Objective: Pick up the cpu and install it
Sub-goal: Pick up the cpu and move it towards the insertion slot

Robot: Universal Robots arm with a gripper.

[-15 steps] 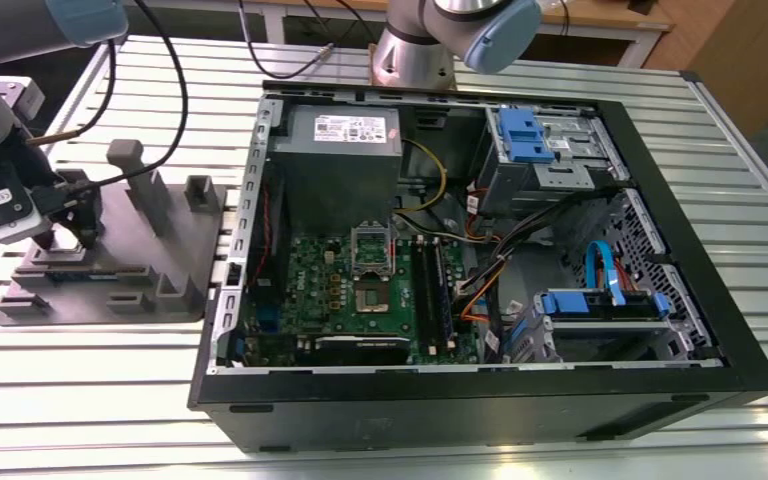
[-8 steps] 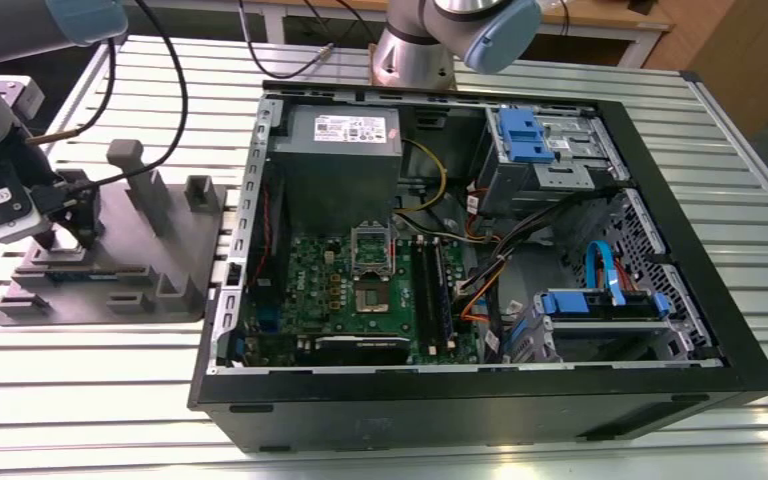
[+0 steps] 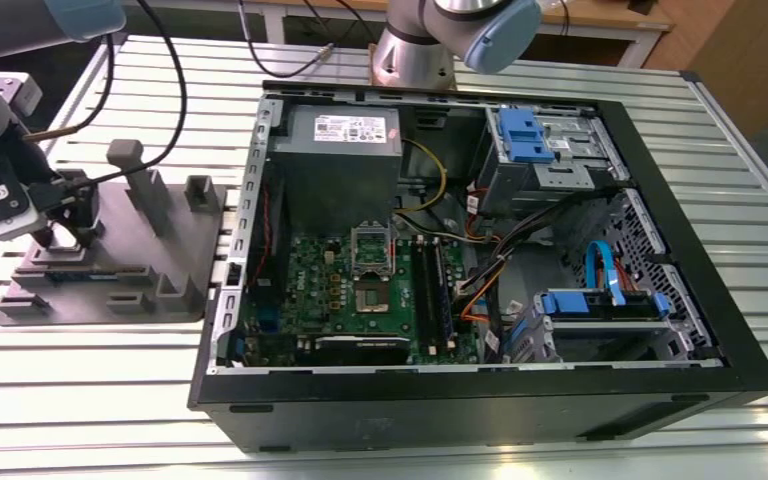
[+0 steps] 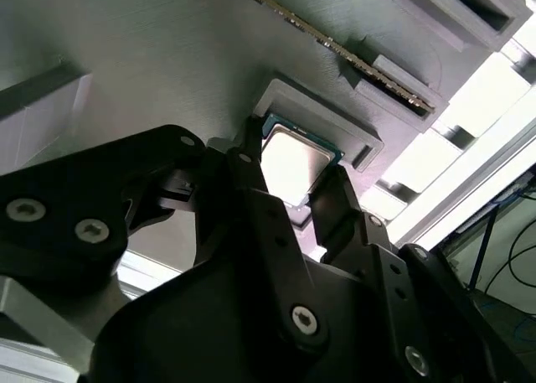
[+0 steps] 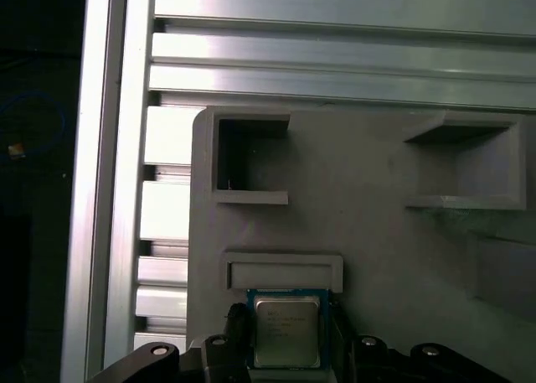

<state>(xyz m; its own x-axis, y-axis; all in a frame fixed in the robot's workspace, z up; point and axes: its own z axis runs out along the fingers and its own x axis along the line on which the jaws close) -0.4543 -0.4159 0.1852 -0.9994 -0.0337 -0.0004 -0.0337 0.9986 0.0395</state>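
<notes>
One cpu (image 5: 286, 331), one tray (image 5: 368, 232)

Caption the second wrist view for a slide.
Gripper down at the cpu, which lies in its pocket on the grey tray.

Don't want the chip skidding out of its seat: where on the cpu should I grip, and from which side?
Grip the cpu by its two thin opposite edges, those running away from the raised lip of the tray, coming straight down from above. It lies flat there, so its broad metal top offers no hold.
</notes>
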